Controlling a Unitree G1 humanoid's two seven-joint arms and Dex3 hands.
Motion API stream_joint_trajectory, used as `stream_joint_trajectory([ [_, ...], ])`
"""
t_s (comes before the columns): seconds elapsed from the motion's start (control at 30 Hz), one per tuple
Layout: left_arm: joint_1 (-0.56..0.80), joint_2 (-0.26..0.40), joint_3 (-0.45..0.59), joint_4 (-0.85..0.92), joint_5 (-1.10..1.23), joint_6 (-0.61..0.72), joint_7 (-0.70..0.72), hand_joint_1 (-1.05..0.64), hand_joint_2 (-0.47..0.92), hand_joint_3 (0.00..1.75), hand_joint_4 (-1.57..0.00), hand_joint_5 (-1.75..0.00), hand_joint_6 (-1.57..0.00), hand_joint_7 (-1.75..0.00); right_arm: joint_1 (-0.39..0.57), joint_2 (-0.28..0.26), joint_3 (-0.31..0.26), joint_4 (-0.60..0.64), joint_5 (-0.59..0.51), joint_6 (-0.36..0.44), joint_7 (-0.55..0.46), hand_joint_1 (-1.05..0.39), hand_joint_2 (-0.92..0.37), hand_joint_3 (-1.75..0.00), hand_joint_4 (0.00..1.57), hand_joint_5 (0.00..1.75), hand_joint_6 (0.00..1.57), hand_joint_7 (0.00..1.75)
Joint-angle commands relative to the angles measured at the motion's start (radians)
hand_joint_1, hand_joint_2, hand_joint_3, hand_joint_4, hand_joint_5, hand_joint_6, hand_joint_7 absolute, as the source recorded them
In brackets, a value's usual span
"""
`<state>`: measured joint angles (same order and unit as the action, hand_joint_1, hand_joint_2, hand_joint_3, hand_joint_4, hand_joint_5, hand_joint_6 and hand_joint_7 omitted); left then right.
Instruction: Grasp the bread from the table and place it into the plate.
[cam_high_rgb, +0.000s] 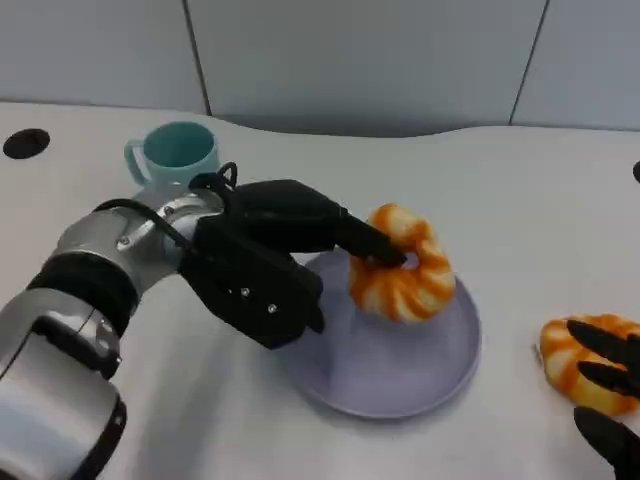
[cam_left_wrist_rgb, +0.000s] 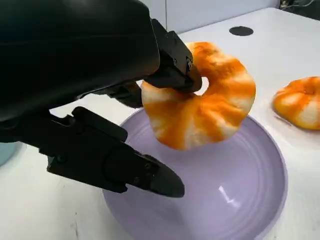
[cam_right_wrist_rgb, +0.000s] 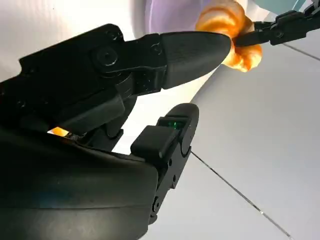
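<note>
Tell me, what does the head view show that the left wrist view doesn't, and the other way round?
Head view alone: a teal mug behind the left arm, and the right robot hand hovering above a second bread piece. Left wrist view alone: a close look at the open fingers with the ring-shaped bread hanging on one side above the plate. Both: the left robot hand, that bread, the purple plate and the second piece.

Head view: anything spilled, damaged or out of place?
Nothing spilled or damaged. The left hand has one bread hanging tilted over the plate; a second bread lies on the table under the right hand.
</note>
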<state>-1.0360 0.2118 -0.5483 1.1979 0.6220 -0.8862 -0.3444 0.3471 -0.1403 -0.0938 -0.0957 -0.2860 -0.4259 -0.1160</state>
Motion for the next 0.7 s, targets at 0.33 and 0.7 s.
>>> stream_joint_trajectory([
  [0.33,-0.016,0.093,0.064,-0.051,-0.081,-0.038,-0.124,-0.7,0.92,0.13,-0.22,-0.38,-0.46,-0.04,0.01,-0.006,-0.011,-0.017,0.009,0.016,-0.001,-0.36,-0.92,-0.34,0.91,0.0,0.77,0.0],
  [0.7,0.008,0.166,0.116,-0.115,-0.183,-0.096,-0.219,-0.7,0.92,0.13,-0.36,-0.65,-0.55,-0.05,0.009,-0.005,-0.008,-0.013,0.008,0.009,-0.005,-0.35,-0.92,-0.33,0.9,0.0,0.77,0.0],
])
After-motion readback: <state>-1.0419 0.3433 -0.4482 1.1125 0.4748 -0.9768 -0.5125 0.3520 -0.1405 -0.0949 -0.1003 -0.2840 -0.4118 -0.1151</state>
